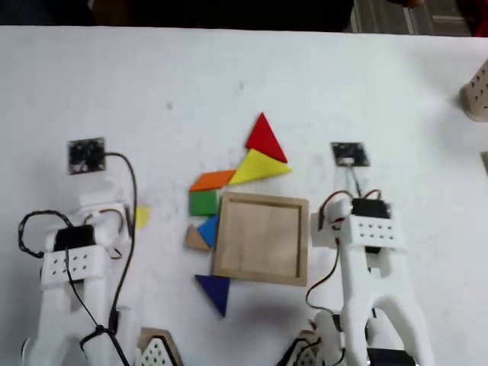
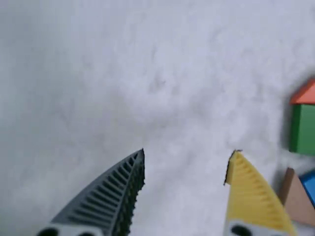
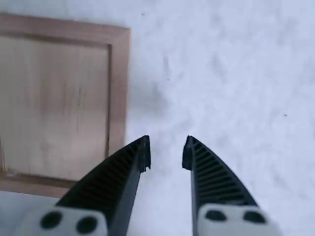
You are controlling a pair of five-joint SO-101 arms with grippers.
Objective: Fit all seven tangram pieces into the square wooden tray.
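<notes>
The square wooden tray (image 1: 302, 238) lies empty at the table's middle. Behind it are a red triangle (image 1: 265, 137), a yellow triangle (image 1: 258, 168) and an orange parallelogram (image 1: 212, 180). Along its left side sit a green square (image 1: 203, 202), a blue triangle (image 1: 208, 230) and a tan triangle (image 1: 196, 239). A dark blue triangle (image 1: 215, 290) lies at the front left corner. My left gripper (image 2: 187, 162) is open over bare table, left of the green square (image 2: 301, 129). My right gripper (image 3: 166, 152) is open just right of the tray's rim (image 3: 119, 88), holding nothing.
The left arm (image 1: 76, 263) and right arm (image 1: 370, 236) stand on either side of the tray. Black cables (image 1: 131, 191) loop by the left arm. A beige perforated object (image 1: 476, 91) stands at the far right edge. White table stretches behind the pieces.
</notes>
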